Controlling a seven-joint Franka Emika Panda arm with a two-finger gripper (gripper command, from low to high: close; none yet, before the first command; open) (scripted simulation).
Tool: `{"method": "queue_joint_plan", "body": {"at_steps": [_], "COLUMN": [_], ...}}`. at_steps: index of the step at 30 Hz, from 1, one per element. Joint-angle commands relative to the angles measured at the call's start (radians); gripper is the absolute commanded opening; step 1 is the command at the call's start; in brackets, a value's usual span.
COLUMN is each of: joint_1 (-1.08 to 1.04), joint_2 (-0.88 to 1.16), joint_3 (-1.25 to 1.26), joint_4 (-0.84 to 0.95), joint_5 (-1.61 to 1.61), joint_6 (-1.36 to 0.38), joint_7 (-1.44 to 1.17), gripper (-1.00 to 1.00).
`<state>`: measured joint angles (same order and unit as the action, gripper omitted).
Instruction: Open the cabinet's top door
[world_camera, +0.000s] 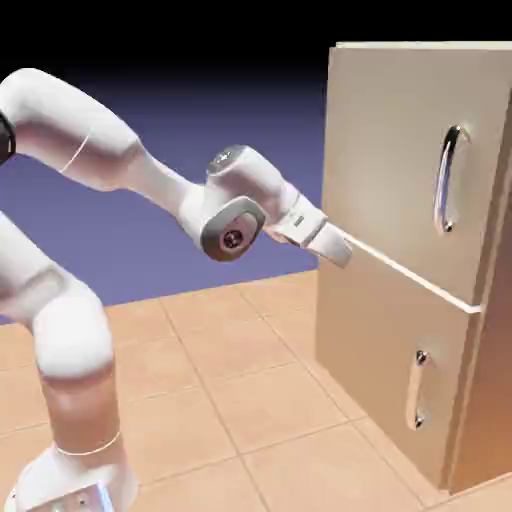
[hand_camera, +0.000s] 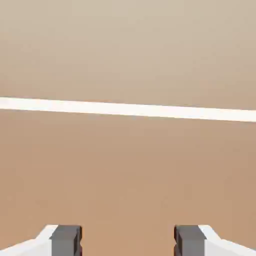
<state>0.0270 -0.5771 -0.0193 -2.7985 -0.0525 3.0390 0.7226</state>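
At the exterior view's right stands the cabinet (world_camera: 400, 330), and its top door (world_camera: 400, 150) looks shut — the panel sits flush with the lower door (world_camera: 390, 385), only a thin pale seam (world_camera: 420, 280) running between them. By that showing nothing of the opening is done: the long silver handle (world_camera: 450, 178) is untouched, and the reach to it, the grip and the pull are all left.

The arm (world_camera: 100, 150) rises from the lower left, bends over at a high elbow and slopes down toward the cabinet's front. Its gripper (world_camera: 338, 247) points at the front face near the seam, close to the cabinet's left edge, while the handle sits up and over toward the right edge — well apart from the fingers. Whether the tips touch the wood I cannot tell from this side; they are at least very close.

From the hand view, the two grey fingertips (hand_camera: 66, 239) stand wide apart at the bottom edge with nothing between them, so the hand is spread and empty. Beige wood fills that view, crossed by the pale seam (hand_camera: 128, 109) above the middle. My judgement is that the hand must shift up and across to the handle before any pull can begin.
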Motion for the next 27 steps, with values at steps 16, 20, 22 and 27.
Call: {"method": "queue_joint_plan", "body": {"at_steps": [16,20,22,27], "joint_1": [0.199,0.248,0.273,0.335], "joint_2": [-0.095,-0.118,-0.130,-0.160], "joint_3": [-0.256,-0.319,-0.351,-0.431], "joint_4": [0.152,0.190,0.209,0.257], "joint_5": [-0.696,-0.870,-0.957,-1.174], "joint_6": [0.027,0.034,0.037,0.046], "joint_7": [-0.244,-0.306,-0.336,-0.413], "gripper": [0.00,0.00,0.00,0.00]}}
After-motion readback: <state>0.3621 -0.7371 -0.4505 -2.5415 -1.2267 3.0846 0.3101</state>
